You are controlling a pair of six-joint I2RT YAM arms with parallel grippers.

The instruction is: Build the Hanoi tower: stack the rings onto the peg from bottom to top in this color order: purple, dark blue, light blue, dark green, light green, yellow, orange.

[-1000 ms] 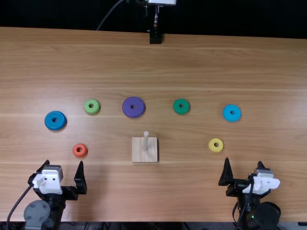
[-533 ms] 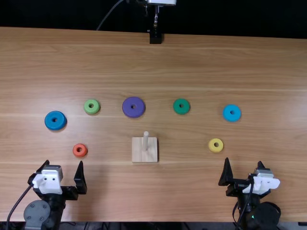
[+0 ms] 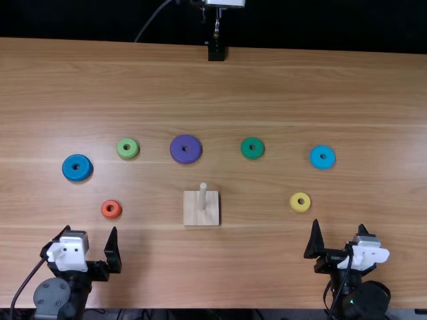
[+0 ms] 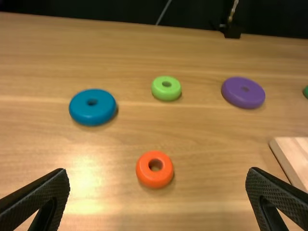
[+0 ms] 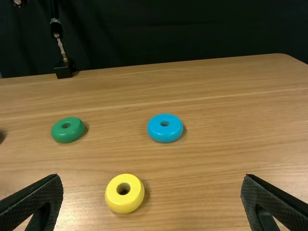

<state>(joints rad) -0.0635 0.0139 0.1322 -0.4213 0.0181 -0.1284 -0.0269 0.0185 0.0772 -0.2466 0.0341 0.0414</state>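
Top view has the bare peg [image 3: 203, 195] midway, presumably so either my left gripper [image 3: 91, 228] or right gripper [image 3: 339, 224], both empty and spread wide, can reach it. Purple ring [image 3: 177, 152] lies just beyond; spaced-out dark green ring [image 3: 246, 153] leaves straddling room.

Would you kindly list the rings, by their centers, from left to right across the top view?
Dark blue ring, orange ring, light green ring, purple ring, dark green ring, yellow ring, light blue ring.
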